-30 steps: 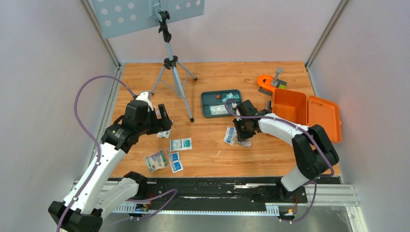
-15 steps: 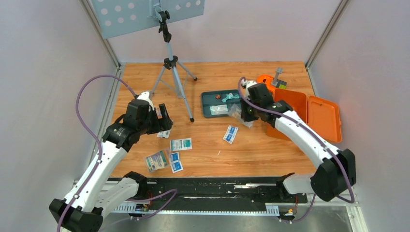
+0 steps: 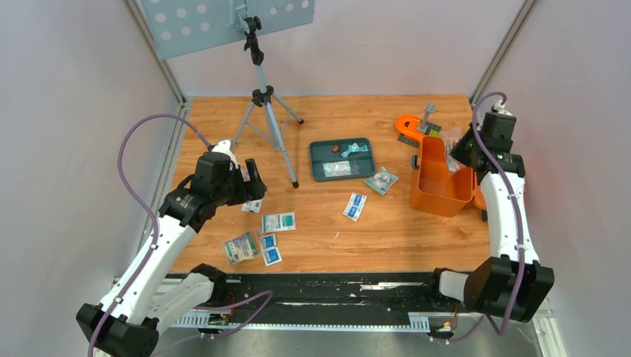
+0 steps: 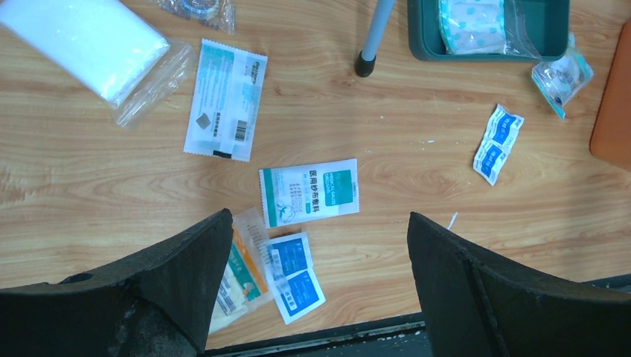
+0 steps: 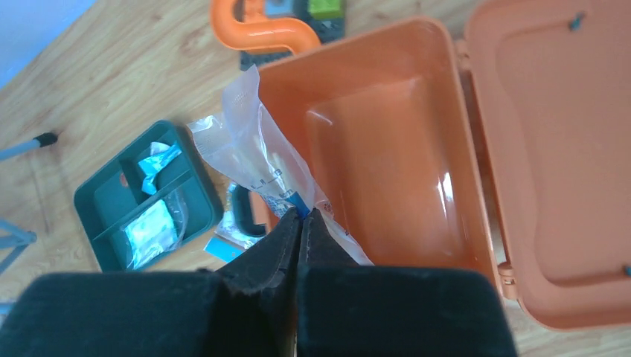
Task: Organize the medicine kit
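pinching a clear packet (image 5: 239, 141) over the open medicine kit (image 5: 387, 171), right jaws pressed together; left jaws spread.

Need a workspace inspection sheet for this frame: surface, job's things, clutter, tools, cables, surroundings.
Surface: wooden table, no spills seen.
Job's things: medicine kit open, lid laid back, nothing seen inside.
Clutter: teal tray with a few items; loose packets near the left arm; blue sachets; small bag; orange curved piece.
Tools: left tool open, empty, above the packets; right tool shut on clear bag, over the kit.
Cables: purple cables loop off both arms, clear of the table things.
Surroundings: tripod carrying perforated panel; plain walls.
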Controlling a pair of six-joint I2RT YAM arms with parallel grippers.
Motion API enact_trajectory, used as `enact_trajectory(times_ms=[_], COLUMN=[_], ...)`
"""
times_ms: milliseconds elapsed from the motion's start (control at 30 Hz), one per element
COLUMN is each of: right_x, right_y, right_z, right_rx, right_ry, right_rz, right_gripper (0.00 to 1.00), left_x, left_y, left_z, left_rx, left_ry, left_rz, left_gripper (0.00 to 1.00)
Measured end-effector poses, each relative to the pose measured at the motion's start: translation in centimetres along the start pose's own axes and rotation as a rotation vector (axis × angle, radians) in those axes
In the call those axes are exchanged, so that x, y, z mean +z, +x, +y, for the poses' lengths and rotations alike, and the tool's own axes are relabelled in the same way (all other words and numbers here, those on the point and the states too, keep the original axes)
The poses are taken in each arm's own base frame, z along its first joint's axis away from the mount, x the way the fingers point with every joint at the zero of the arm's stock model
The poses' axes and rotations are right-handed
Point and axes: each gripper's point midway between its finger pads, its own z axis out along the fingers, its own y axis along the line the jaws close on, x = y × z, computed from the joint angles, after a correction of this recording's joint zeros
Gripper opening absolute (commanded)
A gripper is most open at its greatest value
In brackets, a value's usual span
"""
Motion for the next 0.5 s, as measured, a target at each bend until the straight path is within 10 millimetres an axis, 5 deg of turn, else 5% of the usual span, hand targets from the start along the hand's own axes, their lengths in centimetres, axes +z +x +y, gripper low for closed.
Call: enact_trajectory(times_ms=[133,300,433,500], right_x=[1.8,4.9,6.6,7.0], right_y=[1.8,4.2,5.3,5.3], right_z=[-2.7,-2.5,-2.3,-2.2], right_rx=[0.104,0.156,0.196,0.205], right_ry=[0.032,-0.004,-0.022,-0.028], right_rz=[0.061,0.161,0.199,0.199], right_gripper=[0.0,0.02,0.55,0.6], left_x=[0.1,0.3,0.3,0.3], left_y=[0.0,0.1,0.1,0.1], left_z=[0.1,0.2,0.2,0.2], left_rx=[0.001,0.005,0.005,0.005], left_ry=[-0.005,-0.012,-0.013,-0.013], left_rz=[0.003,0.008,0.008,0.009], left_gripper=[0.95,0.95,0.95,0.95])
